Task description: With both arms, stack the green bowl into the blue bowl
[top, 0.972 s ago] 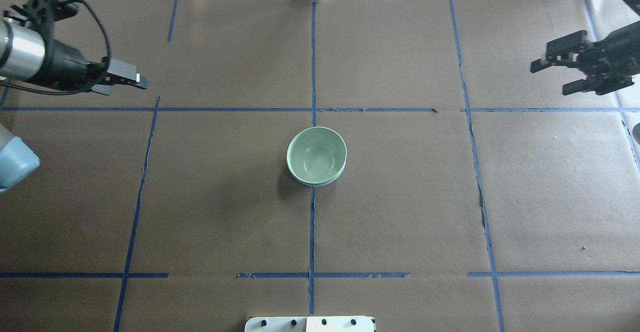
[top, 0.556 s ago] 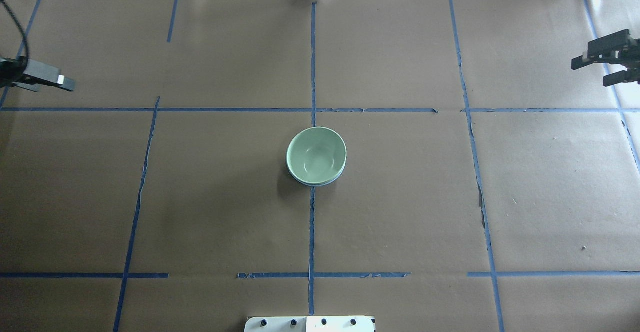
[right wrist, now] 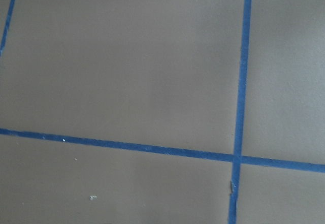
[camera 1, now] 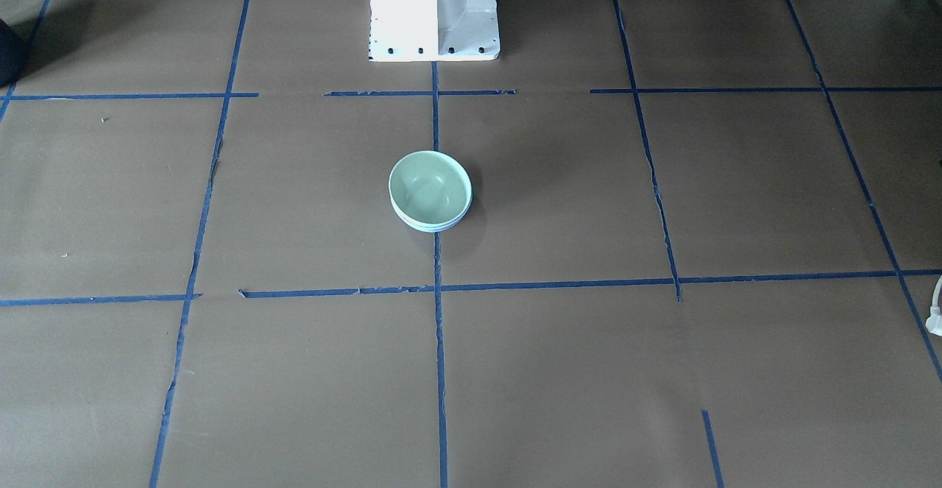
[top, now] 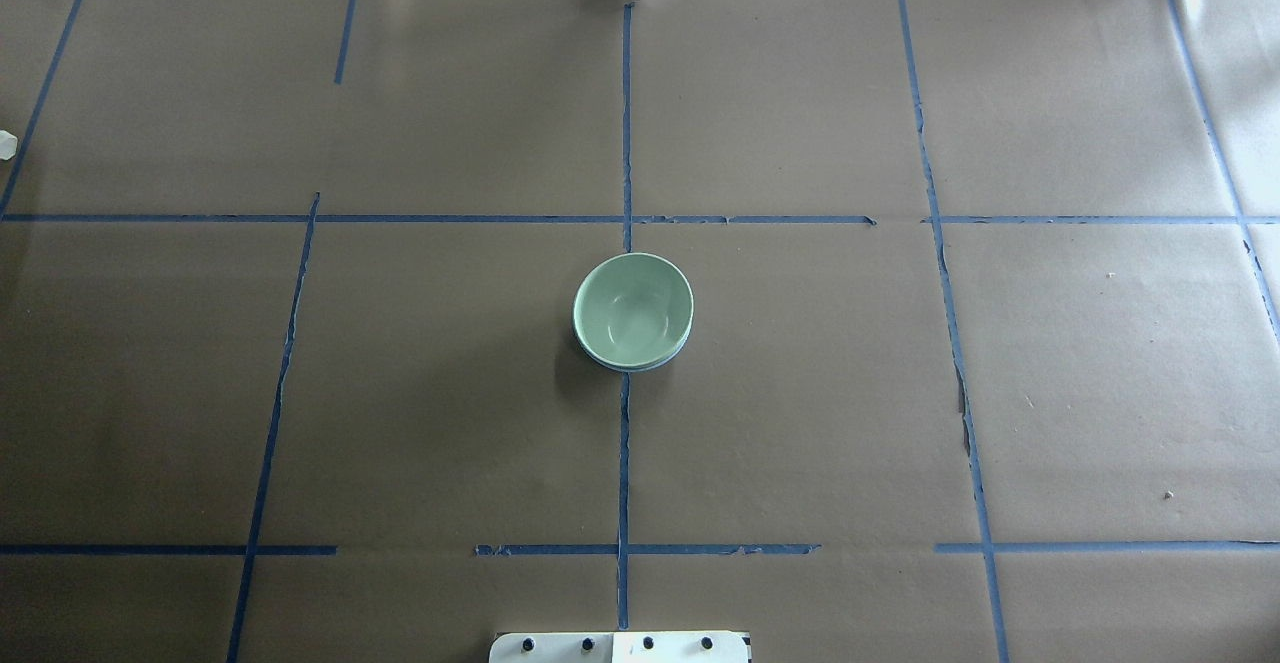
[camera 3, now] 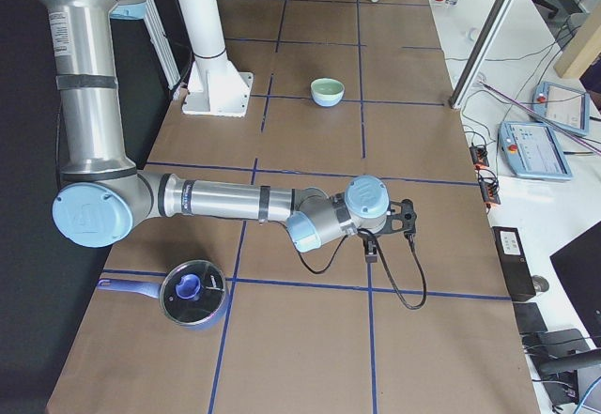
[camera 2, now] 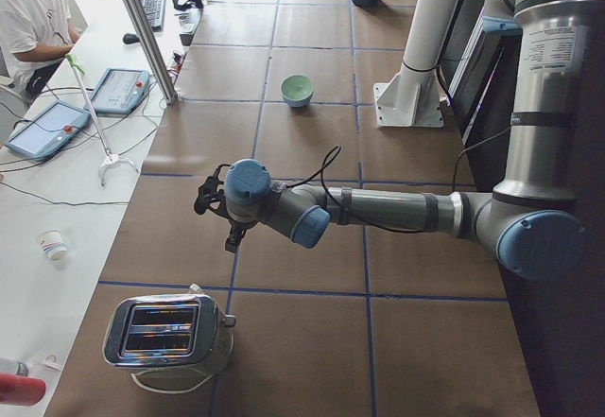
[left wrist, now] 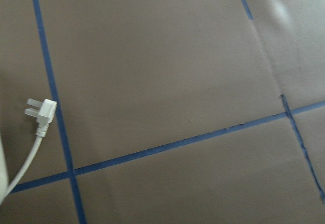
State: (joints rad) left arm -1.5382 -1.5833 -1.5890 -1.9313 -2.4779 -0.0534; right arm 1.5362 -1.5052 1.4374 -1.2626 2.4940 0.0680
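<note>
- Both of my pincers have left the overhead view, where a second ago they sat at its left and right edges. My left pincer [camera 2: 210, 201] and right pincer [camera 3: 402, 217] now show only in the side views, and both are wide open.
- The green bowl [top: 632, 308] sits nested in the blue bowl [top: 632, 368] at the middle of the surface [top: 400, 393], on the centre tape line [top: 624, 463], in the same spot as before.
- Both bowls stand upright, mouths up. They are round, so they have no long axis.
- Only a thin sliver of blue rim shows under the green.
- The left side view shows a toaster [camera 2: 165, 334] near my left pincer, which the overhead misses.
- The right side view shows a lidded pot [camera 3: 192, 292] by my right arm.
- My left wrist view shows a white plug [left wrist: 43, 113] on the surface.
</note>
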